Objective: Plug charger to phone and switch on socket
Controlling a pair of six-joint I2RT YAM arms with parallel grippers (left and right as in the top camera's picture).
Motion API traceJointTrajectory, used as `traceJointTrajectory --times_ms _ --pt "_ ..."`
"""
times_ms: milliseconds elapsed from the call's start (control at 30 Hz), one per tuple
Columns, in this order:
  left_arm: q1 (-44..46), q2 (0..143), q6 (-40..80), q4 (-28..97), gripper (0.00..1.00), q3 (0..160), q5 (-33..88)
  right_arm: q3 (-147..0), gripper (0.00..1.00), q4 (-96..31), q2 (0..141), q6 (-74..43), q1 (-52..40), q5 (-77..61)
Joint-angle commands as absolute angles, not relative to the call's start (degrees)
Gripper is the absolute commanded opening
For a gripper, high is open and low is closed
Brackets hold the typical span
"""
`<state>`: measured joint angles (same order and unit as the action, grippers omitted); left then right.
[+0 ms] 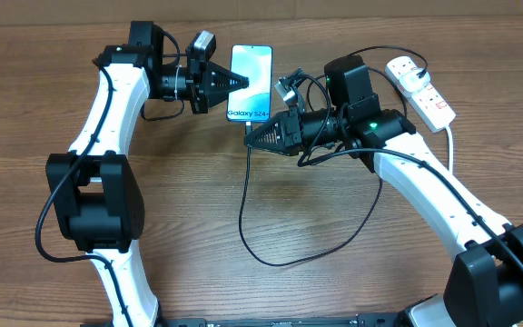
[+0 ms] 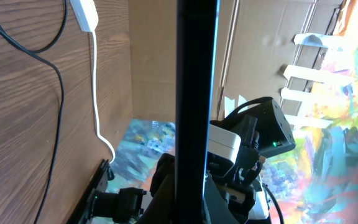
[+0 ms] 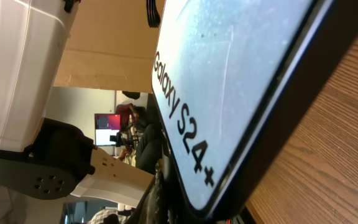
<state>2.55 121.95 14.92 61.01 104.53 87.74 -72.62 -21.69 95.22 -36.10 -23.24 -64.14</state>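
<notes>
The phone (image 1: 252, 80) is held face up in the air above the far middle of the table (image 1: 334, 291), its "Galaxy" end turned toward the right gripper (image 1: 249, 138). The left gripper (image 1: 228, 88) is clamped on the phone's long left edge. In the left wrist view the phone runs as a dark bar, edge-on, straight down the middle.

The right gripper is closed too, its tip just beside the phone's near end. The charger (image 1: 242, 222) trails out from under that tip, so it appears to be pinched at or close to the connector (the tip itself is hidden). The cable loops slackly across the table toward the socket (image 1: 422, 91), well apart at the far right.

The phone is probably light and stiff, with slick glass. It may pivot in a two-finger pinch when the connector pushes in, so a hold on the long edges near the port end braces it best. The cable is limp and should be held right behind the connector, or it will likely buckle.
</notes>
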Motion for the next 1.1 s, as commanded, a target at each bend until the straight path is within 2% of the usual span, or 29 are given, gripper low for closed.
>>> traceJointTrajectory --times_ms 0,1067 --pt "2.6 121.4 15.3 60.8 0.04 106.0 90.7 -72.3 0.04 -21.3 96.7 -37.0 -23.2 -64.1" --pt "2.5 121.4 15.2 60.8 0.04 106.0 90.7 -72.3 0.04 -20.0 97.4 -37.9 -20.5 -67.2"
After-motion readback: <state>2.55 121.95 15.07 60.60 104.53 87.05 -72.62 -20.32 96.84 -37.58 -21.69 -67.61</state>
